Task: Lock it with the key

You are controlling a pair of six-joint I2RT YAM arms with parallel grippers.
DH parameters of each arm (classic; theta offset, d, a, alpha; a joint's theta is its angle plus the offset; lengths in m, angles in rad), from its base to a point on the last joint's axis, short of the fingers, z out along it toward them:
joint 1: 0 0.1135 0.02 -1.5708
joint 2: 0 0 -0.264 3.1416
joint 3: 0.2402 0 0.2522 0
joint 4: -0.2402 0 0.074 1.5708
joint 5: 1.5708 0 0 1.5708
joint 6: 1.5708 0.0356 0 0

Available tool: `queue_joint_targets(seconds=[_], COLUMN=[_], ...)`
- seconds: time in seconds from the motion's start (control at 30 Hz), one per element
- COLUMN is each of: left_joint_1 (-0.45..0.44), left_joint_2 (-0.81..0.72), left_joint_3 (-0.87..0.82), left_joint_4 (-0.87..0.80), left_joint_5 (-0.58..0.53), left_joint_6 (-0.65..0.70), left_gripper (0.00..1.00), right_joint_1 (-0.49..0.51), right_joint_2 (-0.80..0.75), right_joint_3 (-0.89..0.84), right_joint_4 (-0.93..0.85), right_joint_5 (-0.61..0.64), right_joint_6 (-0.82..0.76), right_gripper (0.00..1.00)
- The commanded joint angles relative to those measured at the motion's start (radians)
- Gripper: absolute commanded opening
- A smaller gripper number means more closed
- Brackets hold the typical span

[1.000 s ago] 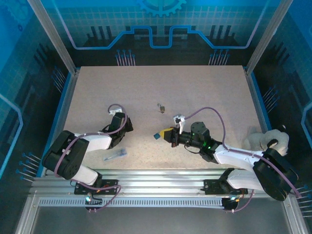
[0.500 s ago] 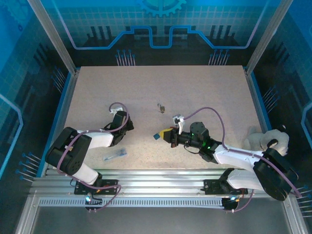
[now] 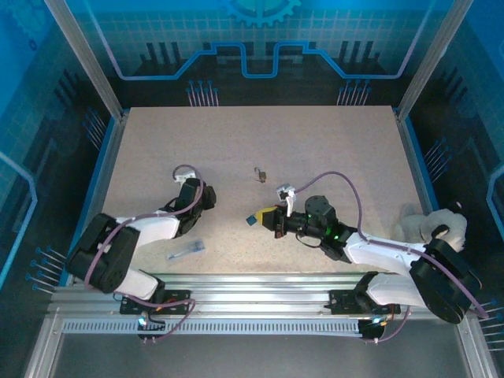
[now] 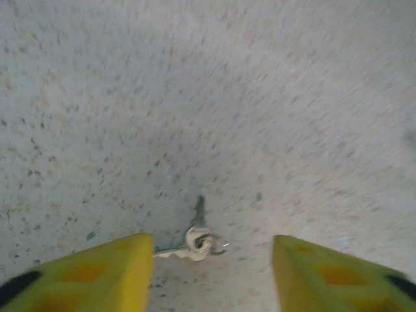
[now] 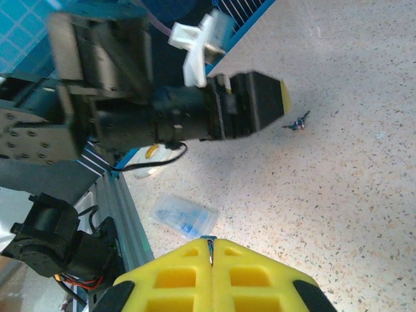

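Reference point = small brass padlock (image 3: 261,174), lying mid-worktop (image 3: 331,150). Top view: right claw (image 3: 264,216) sits near the padlock on its arm-base side and points toward the left arm. It's pressed together on the key (image 3: 252,220), whose blue-teal head sticks out past the tips; it's held up clear of the surface. Left claw (image 3: 208,201) is low over the worktop, on the left-arm side of the padlock and a bit nearer the bases, apart from the right claw. Clear plastic bag (image 3: 187,250) lies further from the padlock that way, close to the front edge. Left wrist view: yellow fingers (image 4: 97,273) spread wide. A ring of small keys (image 4: 198,239) lies flat on the worktop in the gap, with one key's end right at the edge of one finger. Right wrist view: yellow pads (image 5: 260,276) closed flush, thin metal sliver pinched in the seam. The left claw faces them across the worktop, ring of small keys just beside its tip, bag on the surface beyond the pads.
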Motion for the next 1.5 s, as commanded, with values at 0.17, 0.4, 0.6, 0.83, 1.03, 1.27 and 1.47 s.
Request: queue_joint_targets(seconds=[0.17, 0.4, 0.6, 0.83, 1.03, 1.27, 1.47], left_joint_1=[0.006, 0.004, 0.004, 0.004, 0.004, 0.004, 0.004], left_joint_2=[-0.356, -0.618, -0.717, -0.824, -0.894, -0.892, -0.891], left_joint_3=[-0.084, -0.198, -0.247, -0.288, -0.309, -0.308, -0.312], left_joint_4=[-0.125, -0.19, -0.2, -0.261, -0.275, -0.28, -0.275], left_joint_5=[0.033, -0.011, -0.081, -0.19, -0.219, -0.217, -0.217], left_joint_6=[-0.005, -0.02, -0.069, -0.152, -0.172, -0.18, -0.182], left_gripper=[0.82, 0.99, 0.99, 0.99, 0.99, 0.99, 0.99], right_joint_1=[0.045, 0.08, 0.085, 0.086, 0.083, 0.079, 0.065], right_joint_2=[0.1, 0.25, 0.398, 0.593, 0.75, 0.893, 0.97], right_joint_3=[0.159, 0.359, 0.585, 0.868, 1.071, 1.266, 1.366], right_joint_4=[-0.176, -0.415, -0.632, -0.886, -1.012, -1.152, -1.201], right_joint_5=[0.045, 0.076, 0.091, 0.091, 0.046, 0.035, 0.015], right_joint_6=[-0.093, -0.14, -0.176, -0.251, -0.291, -0.335, -0.351], right_gripper=[0.0, 0.0, 0.0, 0.0, 0.0, 0.0, 0.0])
